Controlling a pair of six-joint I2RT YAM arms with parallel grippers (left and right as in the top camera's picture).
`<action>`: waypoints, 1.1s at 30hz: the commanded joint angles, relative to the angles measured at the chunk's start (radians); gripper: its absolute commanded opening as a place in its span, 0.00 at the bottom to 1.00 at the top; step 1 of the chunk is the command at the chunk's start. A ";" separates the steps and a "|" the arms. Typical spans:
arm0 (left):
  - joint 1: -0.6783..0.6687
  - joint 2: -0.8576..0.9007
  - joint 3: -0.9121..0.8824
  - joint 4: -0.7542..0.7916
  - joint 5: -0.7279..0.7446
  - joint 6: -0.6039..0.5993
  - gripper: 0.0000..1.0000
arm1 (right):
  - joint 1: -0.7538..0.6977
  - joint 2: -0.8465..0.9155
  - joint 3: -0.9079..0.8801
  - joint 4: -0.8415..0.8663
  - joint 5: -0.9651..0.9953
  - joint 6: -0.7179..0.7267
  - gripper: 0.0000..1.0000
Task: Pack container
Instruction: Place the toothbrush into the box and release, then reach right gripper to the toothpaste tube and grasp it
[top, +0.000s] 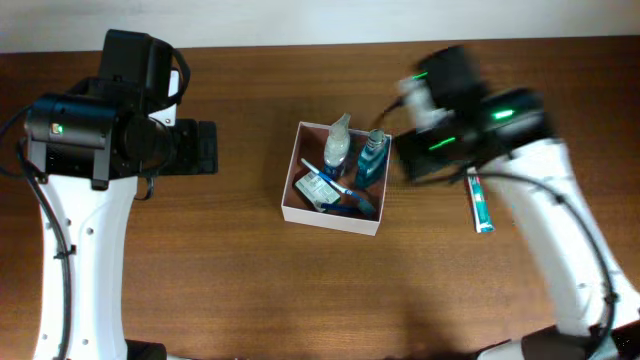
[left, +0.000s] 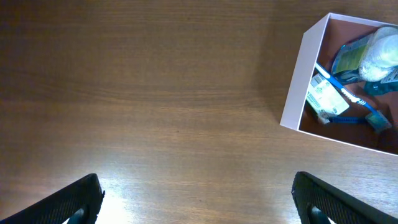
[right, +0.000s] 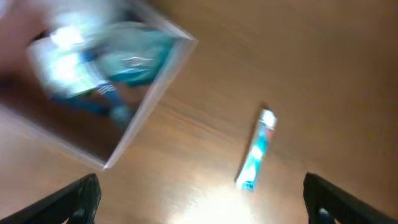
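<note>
The container (top: 292, 190) is a square white-walled box in the middle of the table, holding a clear bottle (top: 338, 142), a blue bottle (top: 372, 158), a toothbrush and a small packet. It also shows in the left wrist view (left: 296, 87) and, blurred, in the right wrist view (right: 148, 112). A teal and white toothpaste tube (top: 481, 203) lies on the table right of the box, also in the right wrist view (right: 257, 151). My right gripper (right: 199, 202) is open and empty, above the table between box and tube. My left gripper (left: 196, 202) is open and empty, well left of the box.
The brown wooden table (top: 230, 280) surrounds the box. A pale strip runs along the far edge (top: 320, 20). The right arm (top: 560, 230) reaches in from the lower right, the left arm (top: 80, 220) from the lower left.
</note>
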 joint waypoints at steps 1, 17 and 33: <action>0.004 -0.018 0.008 0.000 -0.007 -0.006 0.99 | -0.231 0.026 -0.037 0.011 -0.127 0.137 0.95; 0.004 -0.018 0.008 0.000 -0.007 -0.006 0.99 | -0.468 0.415 -0.204 0.126 -0.175 0.136 0.89; 0.003 -0.018 0.008 0.000 -0.008 -0.006 0.99 | -0.468 0.558 -0.231 0.143 -0.212 0.133 0.28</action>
